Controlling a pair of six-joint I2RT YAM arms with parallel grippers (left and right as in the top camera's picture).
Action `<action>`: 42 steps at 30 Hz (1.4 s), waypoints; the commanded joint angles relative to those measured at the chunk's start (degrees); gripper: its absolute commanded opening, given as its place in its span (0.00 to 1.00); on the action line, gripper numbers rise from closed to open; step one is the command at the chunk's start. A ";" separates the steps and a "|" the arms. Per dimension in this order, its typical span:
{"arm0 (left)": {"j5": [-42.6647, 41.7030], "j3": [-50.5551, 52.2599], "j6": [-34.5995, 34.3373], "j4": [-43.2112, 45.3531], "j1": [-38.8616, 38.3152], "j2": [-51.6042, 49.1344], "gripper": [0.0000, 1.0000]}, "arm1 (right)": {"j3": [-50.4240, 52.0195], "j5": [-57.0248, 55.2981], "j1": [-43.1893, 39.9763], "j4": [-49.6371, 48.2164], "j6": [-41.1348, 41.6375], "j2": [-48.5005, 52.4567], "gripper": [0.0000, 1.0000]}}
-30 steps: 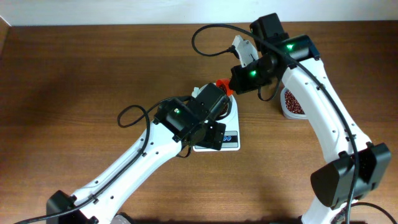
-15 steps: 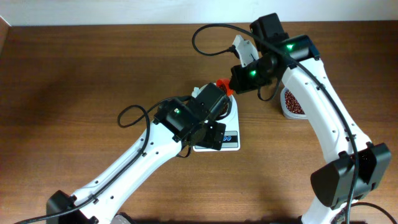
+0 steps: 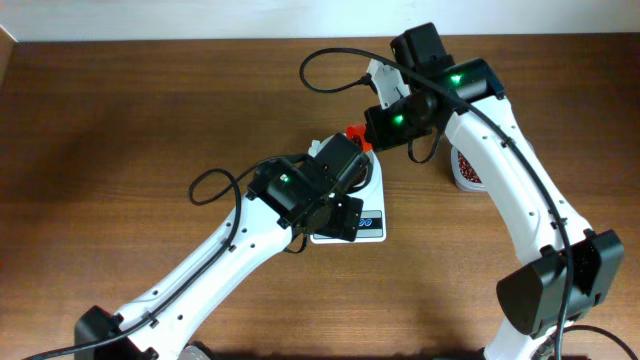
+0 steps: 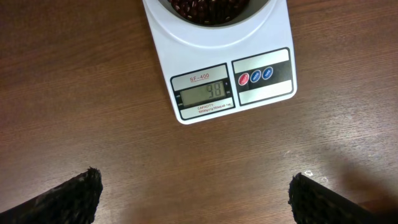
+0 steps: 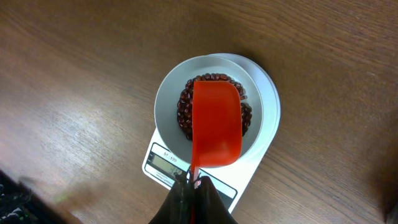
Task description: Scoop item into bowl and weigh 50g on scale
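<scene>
Where tiny beans (image 5: 185,113) lie, the bowl (image 5: 164,102) curves — smooth, white.

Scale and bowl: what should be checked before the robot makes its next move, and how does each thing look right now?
1. The bowl sits on the scale: ok.
2. The display reads 50: not ok. It looks like 98, so there seem to be too many beans.
3. The right gripper is shut on the spoon handle: ok.
4. The spoon is over the bowl: ok.
5. The spoon is emptied: cannot tell, only a bare side shows.
6. The left gripper is open and off the scale: ok.
</scene>
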State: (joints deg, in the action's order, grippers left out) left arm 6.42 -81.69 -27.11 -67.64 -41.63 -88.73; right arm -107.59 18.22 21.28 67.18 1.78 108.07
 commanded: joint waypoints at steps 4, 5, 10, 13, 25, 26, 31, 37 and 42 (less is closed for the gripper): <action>-0.11 0.17 -0.68 0.07 -0.13 0.02 0.99 | -1.05 -0.26 0.46 -0.35 0.66 1.11 0.04; -0.11 0.17 -0.68 0.07 -0.13 0.02 0.99 | -1.05 -0.26 0.46 -0.37 0.66 1.11 0.04; -0.11 0.17 -0.68 0.07 -0.13 0.02 0.99 | -1.05 -0.24 0.46 -0.35 0.66 1.11 0.04; -0.11 0.17 -0.68 0.07 -0.13 0.02 0.99 | -1.05 4.66 0.52 -0.31 0.57 1.11 0.04; -0.11 0.17 -0.68 0.07 -0.13 0.02 0.99 | -1.05 -1.53 1.95 -0.76 0.63 1.16 0.04; -0.11 0.17 -0.68 0.07 -0.13 0.02 0.99 | -1.07 -1.53 1.95 -0.76 0.63 1.18 0.04; -0.11 0.17 -0.68 0.09 -0.13 0.02 0.99 | -1.05 -1.55 1.95 -0.76 0.63 1.18 0.04; -0.11 0.17 -0.68 0.07 -0.13 0.02 0.99 | -1.07 2.69 2.75 -0.09 -2.03 1.16 0.04; -0.11 0.17 -0.68 0.07 -0.13 0.02 0.99 | -1.05 -6.67 3.82 -0.35 0.39 1.18 0.04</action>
State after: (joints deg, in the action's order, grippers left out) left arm 6.42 -81.69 -27.09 -67.64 -41.63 -88.73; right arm -107.59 14.15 24.34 67.02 0.60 108.38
